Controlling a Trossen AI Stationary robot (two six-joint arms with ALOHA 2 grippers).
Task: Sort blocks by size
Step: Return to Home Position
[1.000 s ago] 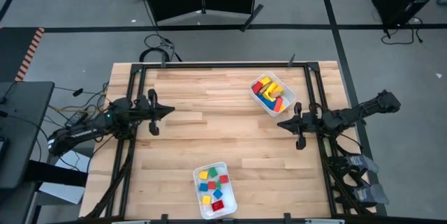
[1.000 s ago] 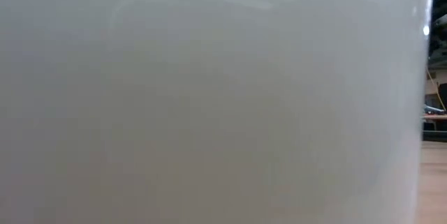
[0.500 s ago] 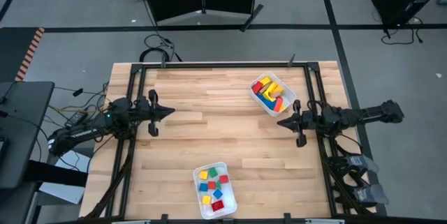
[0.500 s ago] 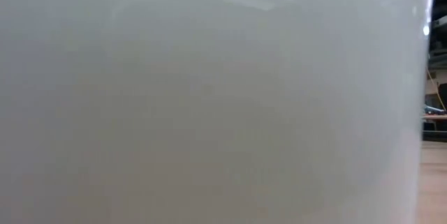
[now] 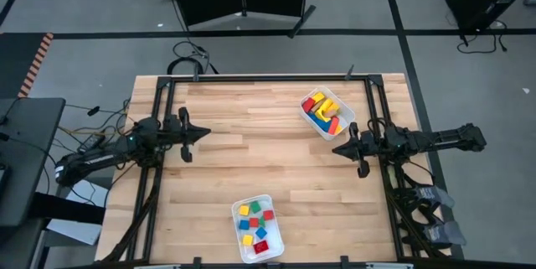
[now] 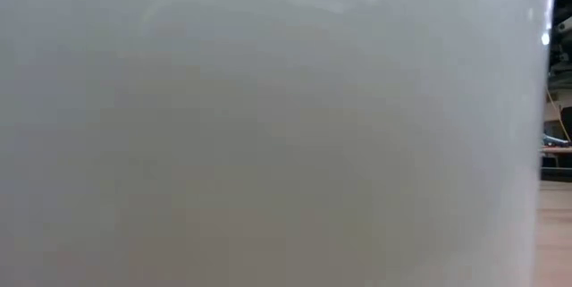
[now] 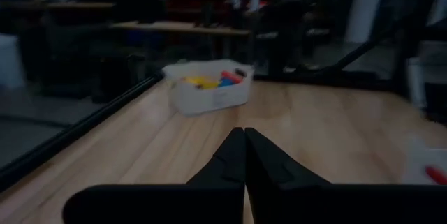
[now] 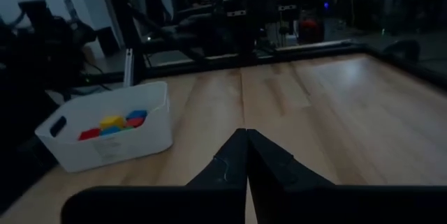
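Longer red, yellow and blue blocks (image 5: 325, 111) lie in a white tray (image 5: 346, 121) at the table's far right; the left wrist view shows them too (image 7: 209, 80). Small cube blocks (image 5: 255, 222) in red, yellow, green and blue fill a second white tray (image 5: 239, 237) at the near edge, which also appears in the right wrist view (image 8: 112, 125). My left gripper (image 5: 205, 133) is shut and level above the left side, pointing right. My right gripper (image 5: 335, 148) is shut and level at the right side, pointing left. Neither holds anything.
The near tray's white wall (image 6: 268, 126) stands right before the low camera and fills almost its whole view. Bare wooden tabletop (image 5: 260, 152) lies between the two grippers. A dark metal frame (image 5: 251, 77) runs along the table's edges.
My right arm has swung its rear part toward the table's near edge. Its gripper has turned with it and now points more squarely toward the table's left, while the shut fingertips stay almost where they were. The blocks and trays have not moved.
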